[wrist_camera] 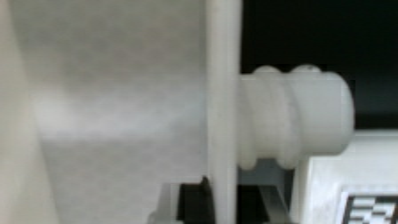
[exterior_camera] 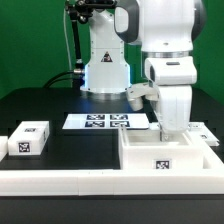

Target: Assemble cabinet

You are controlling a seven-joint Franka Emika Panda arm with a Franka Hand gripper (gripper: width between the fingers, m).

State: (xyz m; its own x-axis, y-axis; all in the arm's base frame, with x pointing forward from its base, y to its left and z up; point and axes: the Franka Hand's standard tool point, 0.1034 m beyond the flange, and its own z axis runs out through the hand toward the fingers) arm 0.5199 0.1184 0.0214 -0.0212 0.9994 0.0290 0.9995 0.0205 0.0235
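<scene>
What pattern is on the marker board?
Black-and-white square tags; the marker board shows best in the exterior view.

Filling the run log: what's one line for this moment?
claw: shut | position: low at cabinet shell | held: unclear | tagged block: apart, exterior view's left

The arm (exterior_camera: 165,35) is cut off by the exterior view's upper edge. The fingertips of its gripper (exterior_camera: 170,130) are lost behind the front wall of the cabinet (exterior_camera: 140,160), so any hold there cannot be made out. The arm stands beside the marker board (exterior_camera: 105,122), whose tags are too small to read. A white block (exterior_camera: 206,131) shows only in part beside the gripper. In the wrist view, a blurred white panel (wrist_camera: 107,110) runs out of frame, a ribbed white piece (wrist_camera: 294,110) lies inside the frame, and a tag (wrist_camera: 347,190) is cropped at the corner.
</scene>
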